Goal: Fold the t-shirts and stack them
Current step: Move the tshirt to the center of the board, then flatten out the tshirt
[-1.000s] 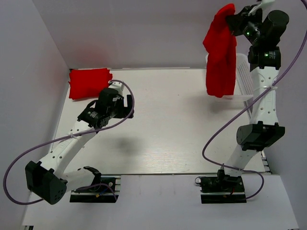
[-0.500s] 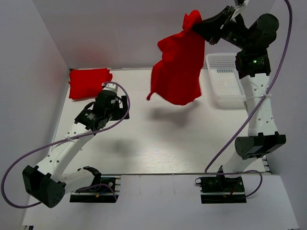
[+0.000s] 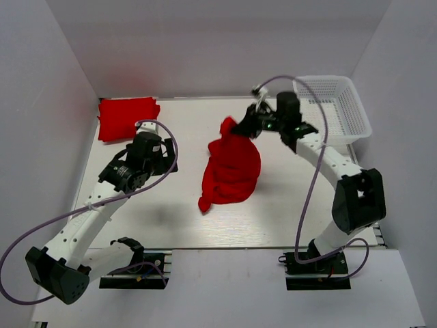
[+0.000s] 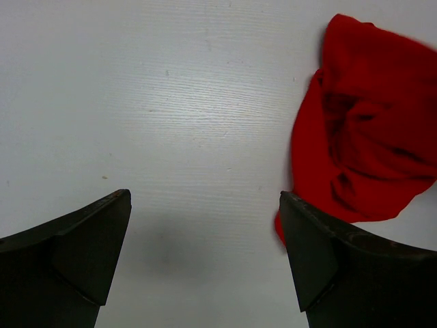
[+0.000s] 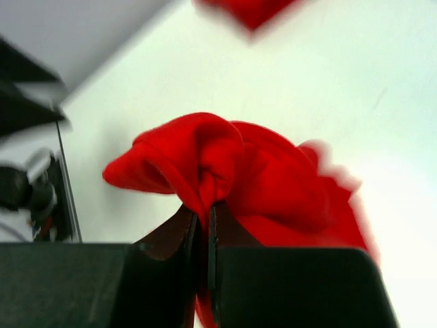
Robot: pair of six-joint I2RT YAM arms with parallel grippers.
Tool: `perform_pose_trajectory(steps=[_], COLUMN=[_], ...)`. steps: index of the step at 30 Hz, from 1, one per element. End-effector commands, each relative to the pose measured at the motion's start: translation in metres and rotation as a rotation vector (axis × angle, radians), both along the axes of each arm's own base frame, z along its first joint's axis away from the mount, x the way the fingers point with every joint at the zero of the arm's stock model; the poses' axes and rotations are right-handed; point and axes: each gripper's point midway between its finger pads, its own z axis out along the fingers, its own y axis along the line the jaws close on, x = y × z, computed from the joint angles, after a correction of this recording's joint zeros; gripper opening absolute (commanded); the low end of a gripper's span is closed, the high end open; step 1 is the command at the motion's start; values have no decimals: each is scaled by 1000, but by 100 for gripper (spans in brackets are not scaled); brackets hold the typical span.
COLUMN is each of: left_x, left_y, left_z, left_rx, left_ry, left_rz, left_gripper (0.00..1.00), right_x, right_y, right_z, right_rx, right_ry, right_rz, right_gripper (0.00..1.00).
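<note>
**Top external view.** A crumpled red t-shirt point(image 3: 231, 171) lies in a heap near the middle of the white surface point(image 3: 287, 212). Its upper tip is lifted toward 1 o'clock, where the right fingers point(image 3: 246, 128) are closed on it. A second, folded t-shirt point(image 3: 126, 117) rests flat in the 10 o'clock corner, well apart from the heap. A white mesh basket point(image 3: 358, 113) stands at 2 o'clock beside the right arm, with only its own mesh floor and walls showing inside. The left fingers point(image 3: 161, 154) hover between the folded t-shirt and the heap, touching neither.

**Left wrist view.** The two dark left fingers are spread wide, with bare surface between them and nothing gripped. The crumpled t-shirt point(image 4: 362, 123) fills the 2 o'clock part of the picture, its lowest fold just beside the tip of one finger.

**Right wrist view.** The right fingers point(image 5: 203, 222) are pressed nearly together, pinching a bunched ridge of the red cloth point(image 5: 273, 184). The rest of the t-shirt spreads from the pinch toward 3 o'clock, its far edge blurred. A blurred red patch point(image 5: 249, 10) shows at 12 o'clock. What it is cannot be told.
</note>
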Motion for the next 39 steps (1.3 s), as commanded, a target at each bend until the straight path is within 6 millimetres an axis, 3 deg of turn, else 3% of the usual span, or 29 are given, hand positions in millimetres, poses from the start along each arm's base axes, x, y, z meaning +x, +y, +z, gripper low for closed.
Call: perform_pose_trajectory(steps=[1, 2, 5, 9, 10, 11, 12, 13, 14, 16, 21, 23, 26, 28, 29, 31, 32, 35, 36, 39], left_x=[0, 2, 5, 4, 5, 6, 7, 8, 9, 13, 21, 21, 28, 28, 28, 27, 26, 20, 16, 3], left_y=[2, 1, -2, -6, -8, -9, -9, -10, -13, -15, -22, -22, -27, -34, -37, -48, -53, -75, -78, -95], left_z=[-1, -2, -11, -23, -27, -30, -26, -29, -25, -20, 2, 9, 18, 21, 16, 9, 7, -12, -28, -53], left_rx=[-7, -7, 8, 17, 11, 16, 12, 9, -3, -7, -18, -23, -41, -66, -66, -76, -76, -109, -103, -128], left_ry=[4, 4, 44, 90, 106, 115, 108, 117, 110, 114, 115, 107, 62, 48, 54, 55, 54, 113, 163, 220], left_rz=[24, 24, 17, 4, 4, 4, 4, 11, 4, 11, 1, 1, -23, -59, -78, -145, -171, -302, -326, -443], left_gripper=[100, 100, 100, 100, 100, 100, 100, 100, 100, 100, 100, 100, 100, 100, 100, 100, 100, 100, 100, 100], right_x=[-22, -39, -65, -68, -66, -67, -73, -72, -68, -63, -52, -55, -50, -49, -51, -51, -53, -53, -54, -50], right_y=[16, 30, 31, 21, 23, 23, 20, 20, 23, 23, 9, 2, -24, -41, -45, -58, -62, -76, -78, -93], right_z=[-72, -88, -154, -202, -202, -207, -211, -207, -196, -182, -88, -80, -61, -64, -56, -66, -62, -69, -71, -85], right_rx=[-105, -135, -255, -374, -376, -386, -410, -418, -410, -414, -351, -370, -388, -418, -394, -417, -405, -428, -427, -438], right_ry=[17, 46, 152, 225, 230, 243, 276, 272, 254, 237, 77, 49, 14, 9, 20, 40, 40, 54, 68, 119], right_rz=[65, 109, 128, 50, 49, 58, 61, 76, 72, 53, -67, -82, -237, -320, -361, -424, -447, -507, -521, -614], right_gripper=[0, 0, 0, 0, 7, 36, 56, 87, 90, 90, 90, 90, 90, 90, 90, 90, 90, 90, 90, 90])
